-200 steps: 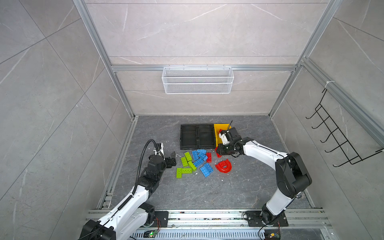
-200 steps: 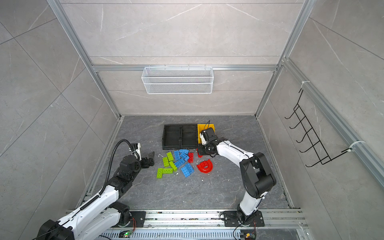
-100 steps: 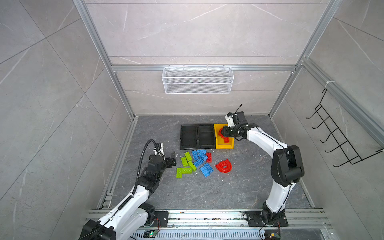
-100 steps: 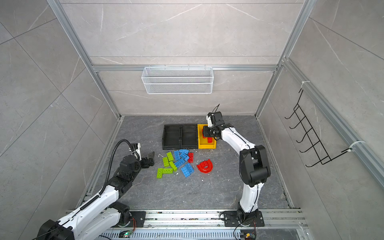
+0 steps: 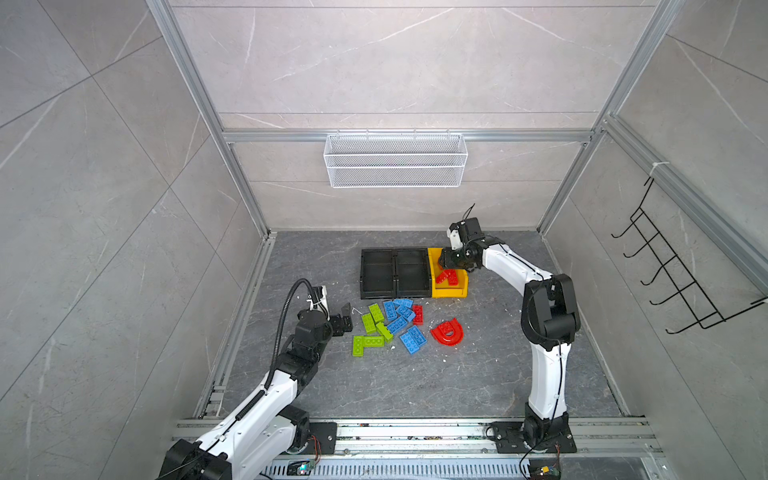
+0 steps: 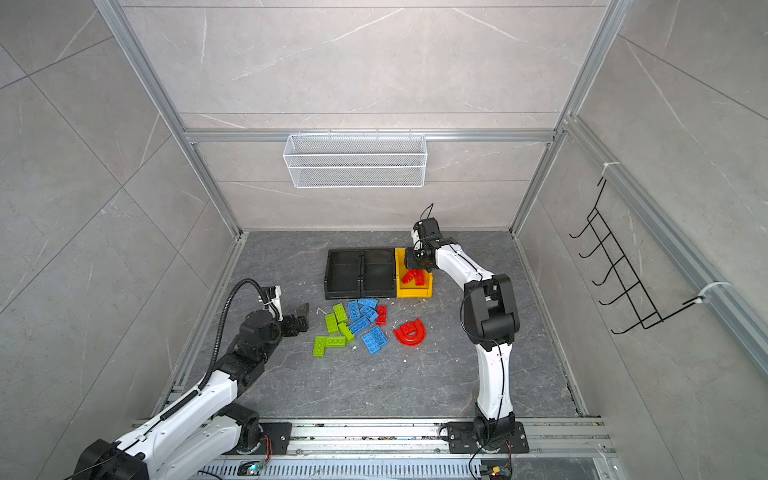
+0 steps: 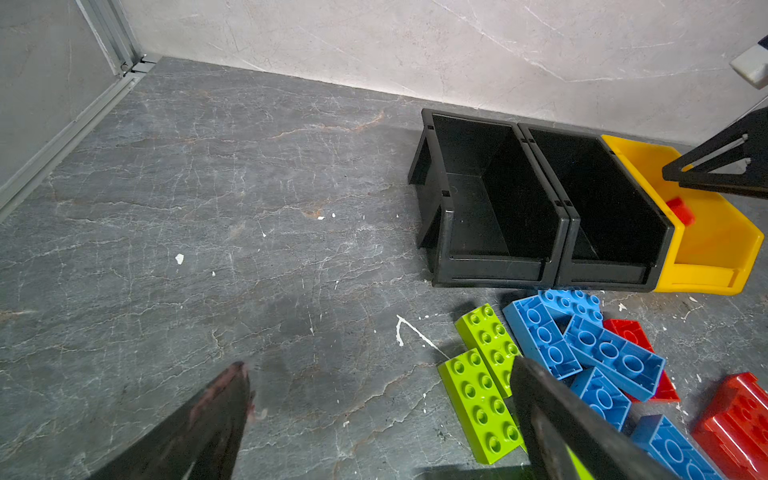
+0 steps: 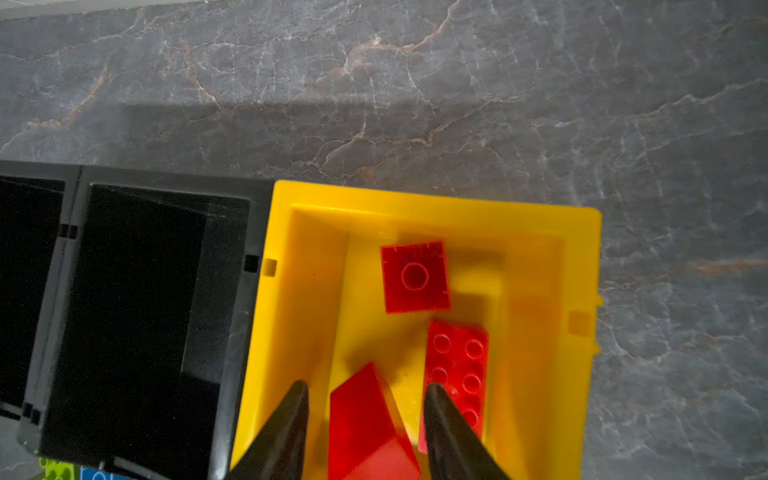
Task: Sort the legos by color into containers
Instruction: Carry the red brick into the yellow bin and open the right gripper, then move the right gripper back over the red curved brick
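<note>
Three containers stand in a row at the back of the floor: two black bins (image 5: 377, 274) (image 5: 412, 274) and a yellow bin (image 5: 449, 293). My right gripper (image 5: 446, 264) hovers over the yellow bin (image 8: 415, 199) with its jaws open. A red sloped lego (image 8: 361, 415) lies loose between them, beside a red square lego (image 8: 415, 276) and a long red lego (image 8: 457, 365). Green legos (image 5: 372, 320), blue legos (image 5: 401, 316), a red brick (image 5: 418, 314) and red curved pieces (image 5: 448, 331) lie on the floor. Left of that pile, my left gripper (image 5: 347, 320) stands wide open and empty (image 7: 378, 363).
A white wire basket (image 5: 395, 166) hangs on the back wall. A black hook rack (image 5: 673, 282) is fixed to the right wall. Aluminium frame rails run along the floor's left edge (image 5: 232, 332) and front. White specks dot the grey floor.
My right gripper moved from the pile's edge back over the yellow bin, then opened and let go of a red lego. The left arm has not moved.
</note>
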Robot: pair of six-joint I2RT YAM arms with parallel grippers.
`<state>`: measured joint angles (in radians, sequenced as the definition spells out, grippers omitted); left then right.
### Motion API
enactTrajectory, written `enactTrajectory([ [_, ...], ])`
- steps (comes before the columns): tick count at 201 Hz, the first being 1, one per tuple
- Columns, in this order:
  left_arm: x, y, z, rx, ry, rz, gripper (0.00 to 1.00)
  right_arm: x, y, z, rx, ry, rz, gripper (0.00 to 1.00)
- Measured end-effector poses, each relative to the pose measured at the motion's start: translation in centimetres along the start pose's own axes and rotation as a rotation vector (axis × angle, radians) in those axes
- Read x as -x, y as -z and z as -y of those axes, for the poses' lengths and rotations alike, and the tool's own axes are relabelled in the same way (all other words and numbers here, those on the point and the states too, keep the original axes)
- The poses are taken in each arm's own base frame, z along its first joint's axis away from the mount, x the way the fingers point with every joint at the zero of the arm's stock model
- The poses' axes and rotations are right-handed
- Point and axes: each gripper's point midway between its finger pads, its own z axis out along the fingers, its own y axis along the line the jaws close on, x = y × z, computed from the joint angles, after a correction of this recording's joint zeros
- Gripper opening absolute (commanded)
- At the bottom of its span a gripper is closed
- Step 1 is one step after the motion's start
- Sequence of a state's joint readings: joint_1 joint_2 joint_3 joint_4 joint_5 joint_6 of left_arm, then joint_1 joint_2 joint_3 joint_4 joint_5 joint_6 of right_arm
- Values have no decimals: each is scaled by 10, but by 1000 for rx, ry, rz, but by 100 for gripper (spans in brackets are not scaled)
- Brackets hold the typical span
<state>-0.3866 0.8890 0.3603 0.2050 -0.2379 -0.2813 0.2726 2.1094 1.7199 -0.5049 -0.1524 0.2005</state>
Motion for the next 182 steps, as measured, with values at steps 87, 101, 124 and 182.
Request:
enactTrajectory([
  [87, 0, 0, 0, 1, 0, 0, 99, -70, 101, -29, 50, 26, 16, 56],
  [101, 0, 0, -1, 4, 0, 1, 99, -105, 103, -40, 55, 45, -36, 57],
  [124, 0, 0, -1, 8, 0, 2, 99, -161, 91, -51, 30, 94, -155, 57],
  [182, -4, -2, -2, 12, -3, -13, 99, -205, 83, -50, -31, 90, -253, 56],
])
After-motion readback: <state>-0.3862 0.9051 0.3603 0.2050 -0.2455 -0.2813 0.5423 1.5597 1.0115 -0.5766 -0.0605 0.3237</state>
